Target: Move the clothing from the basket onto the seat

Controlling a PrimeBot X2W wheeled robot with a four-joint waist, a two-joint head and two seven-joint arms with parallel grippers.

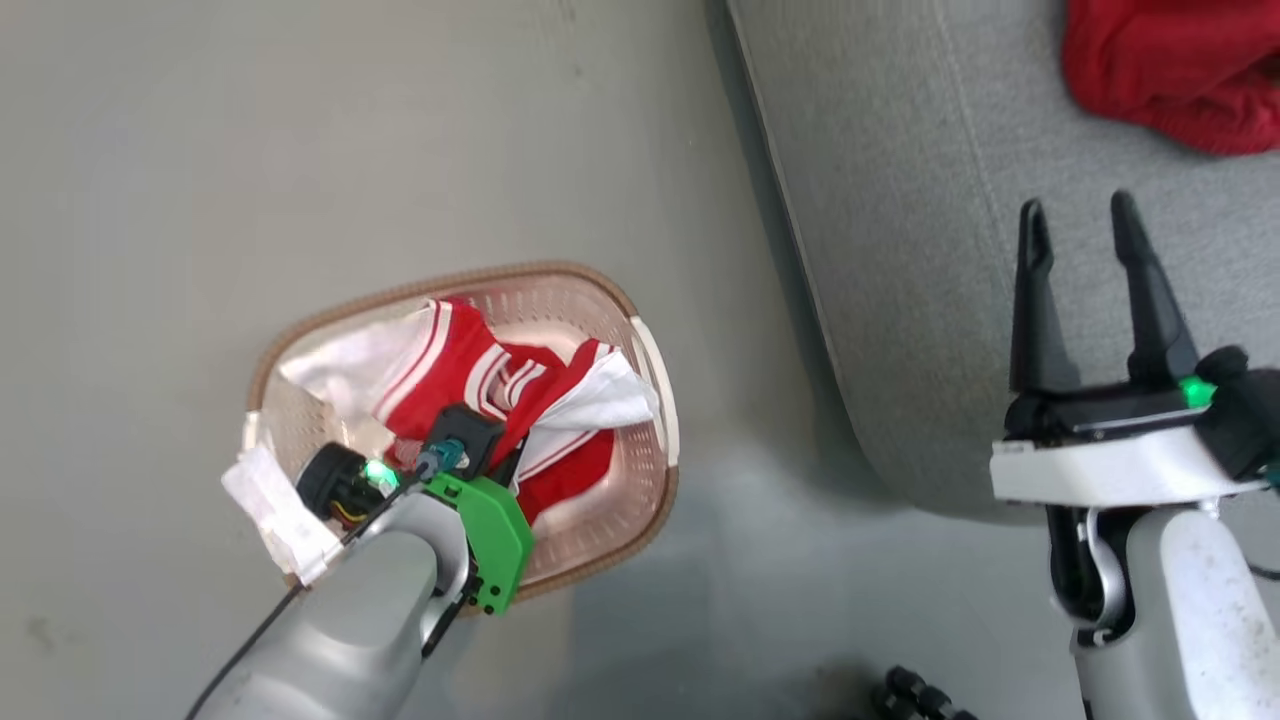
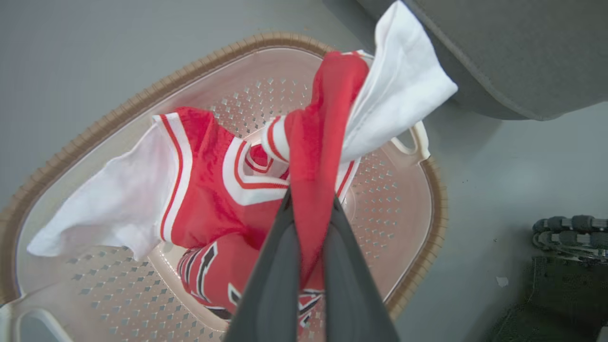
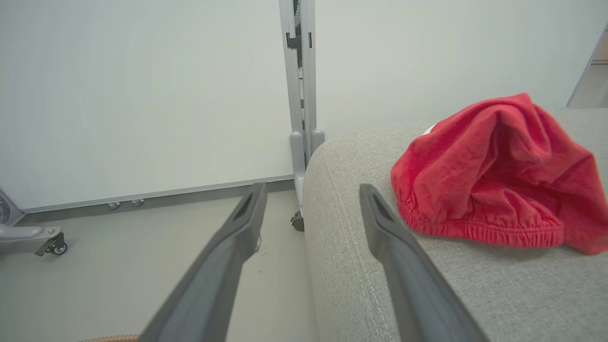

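Note:
The cream basket (image 1: 655, 440) (image 2: 403, 199) with a brown rim stands on the floor at the left. In it lies a red jersey (image 1: 470, 365) (image 2: 209, 199) with white trim and black-and-white lettering. My left gripper (image 2: 311, 202) reaches down into the basket and is shut on a pinched-up fold of the jersey. A second red garment (image 1: 1170, 70) (image 3: 494, 175) lies bunched on the grey seat (image 1: 900, 260) (image 3: 370, 266). My right gripper (image 1: 1080, 215) (image 3: 311, 194) hovers open over the seat's near edge, with nothing between its fingers.
A white strip (image 1: 275, 505) hangs off my left arm, over the basket's near-left rim. Grey floor (image 1: 300, 150) surrounds the basket. A white wall panel on a castered stand (image 3: 301, 118) rises behind the seat. A dark wheel with rollers stands on the floor.

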